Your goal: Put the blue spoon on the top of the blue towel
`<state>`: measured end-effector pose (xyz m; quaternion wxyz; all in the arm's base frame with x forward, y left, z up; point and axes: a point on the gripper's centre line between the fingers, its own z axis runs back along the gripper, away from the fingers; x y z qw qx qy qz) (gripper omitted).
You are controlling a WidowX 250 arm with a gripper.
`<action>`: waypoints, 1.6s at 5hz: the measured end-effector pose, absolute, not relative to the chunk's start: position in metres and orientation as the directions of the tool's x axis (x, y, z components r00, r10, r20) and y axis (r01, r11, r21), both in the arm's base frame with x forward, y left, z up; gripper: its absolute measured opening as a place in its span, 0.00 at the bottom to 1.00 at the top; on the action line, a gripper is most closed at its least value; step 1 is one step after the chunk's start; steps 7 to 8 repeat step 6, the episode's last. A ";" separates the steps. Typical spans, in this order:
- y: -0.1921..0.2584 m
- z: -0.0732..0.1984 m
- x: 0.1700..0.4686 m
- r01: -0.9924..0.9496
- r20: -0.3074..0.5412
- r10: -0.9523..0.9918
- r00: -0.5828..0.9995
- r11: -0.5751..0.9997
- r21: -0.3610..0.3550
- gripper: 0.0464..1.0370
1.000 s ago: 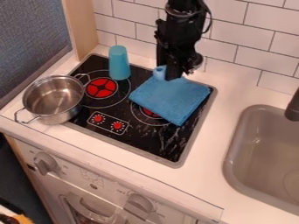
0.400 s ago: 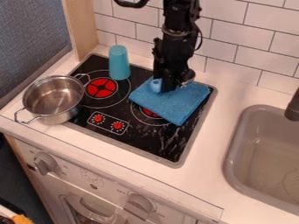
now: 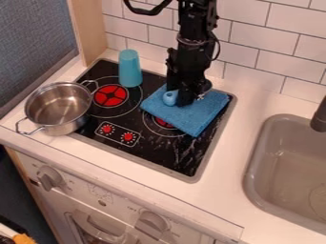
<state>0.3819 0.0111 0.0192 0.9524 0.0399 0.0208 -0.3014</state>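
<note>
gripper (image 3: 185, 103) low at the towel (image 3: 191, 119); whether it is spread, pressed together or pinching, i cannot tell. spoon (image 3: 170, 98) lies just beside it, on the pot's side, its round end above the towel; the handle is hidden, so its long axis is unclear. the coming move likely turns on that closeness: lower and let go. past the towel, stove (image 3: 162, 155) beneath; farther out, cup (image 3: 130, 69), then pot (image 3: 68, 125). count: one spoon, one towel, one cup, one pot.
</note>
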 end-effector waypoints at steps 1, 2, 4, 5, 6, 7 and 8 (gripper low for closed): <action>0.013 0.019 0.382 0.568 -0.066 -0.565 0.823 0.820 0.065 0.95; 0.013 0.031 0.380 0.566 -0.055 -0.564 0.824 0.821 0.074 0.97; 0.012 0.077 0.374 0.551 0.012 -0.556 0.831 0.827 0.112 0.96; 0.012 0.101 0.370 0.555 0.036 -0.563 0.826 0.822 0.125 0.96; 0.012 0.101 0.370 0.555 0.036 -0.563 0.826 0.822 0.125 0.96; 0.012 0.101 0.370 0.555 0.036 -0.563 0.826 0.822 0.125 0.96; 0.012 0.101 0.370 0.555 0.036 -0.563 0.826 0.822 0.125 0.96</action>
